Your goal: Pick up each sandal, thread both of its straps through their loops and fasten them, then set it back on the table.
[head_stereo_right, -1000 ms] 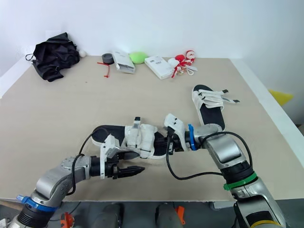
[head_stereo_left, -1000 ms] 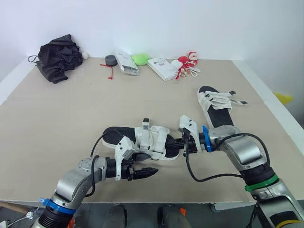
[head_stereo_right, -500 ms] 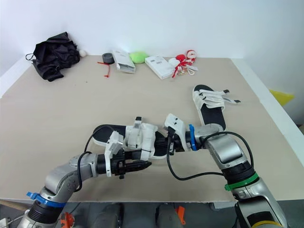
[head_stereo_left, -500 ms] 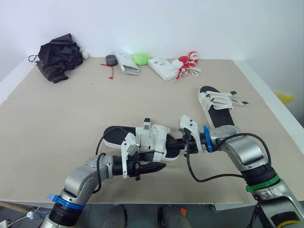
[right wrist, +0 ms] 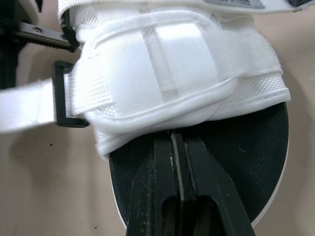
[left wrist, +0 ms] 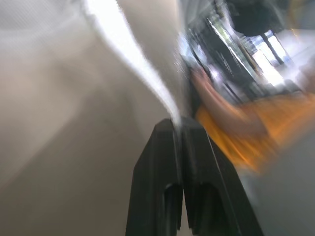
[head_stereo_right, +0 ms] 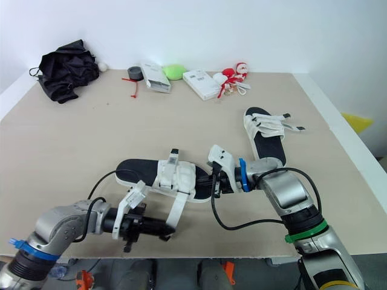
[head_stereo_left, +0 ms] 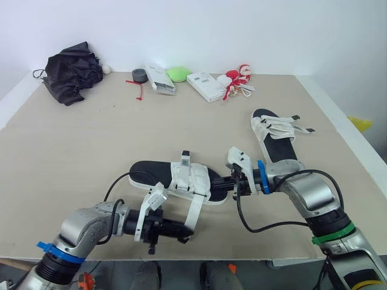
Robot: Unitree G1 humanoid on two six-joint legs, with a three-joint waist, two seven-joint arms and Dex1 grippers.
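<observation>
The gripper [right wrist: 177, 141] is resting on the black sole of the sandal [right wrist: 172, 73], its fingers pressed together. A white strap [right wrist: 24, 112] is passing through the black loop [right wrist: 60, 93] above the table [right wrist: 39, 187].

Across the top of the frame, along the far side of your table [head_stereo_left: 91, 139], you have a black cloth [head_stereo_left: 71, 72] at upper left and a white ball [head_stereo_left: 107, 69] just beside it. Moving right come a grey tape roll [head_stereo_left: 140, 75], a red cord [head_stereo_left: 140, 90], a white box [head_stereo_left: 160, 80], a green lump [head_stereo_left: 178, 74] and a second box [head_stereo_left: 207, 86], with red-and-white trinkets [head_stereo_left: 237, 81] touching that box. A yellow scrap [head_stereo_left: 361, 124] lies off the table at the right edge.

Black-soled sandal [head_stereo_left: 149, 173] with white woven straps [right wrist: 162, 73] on a beige table [head_stereo_left: 91, 139]
</observation>
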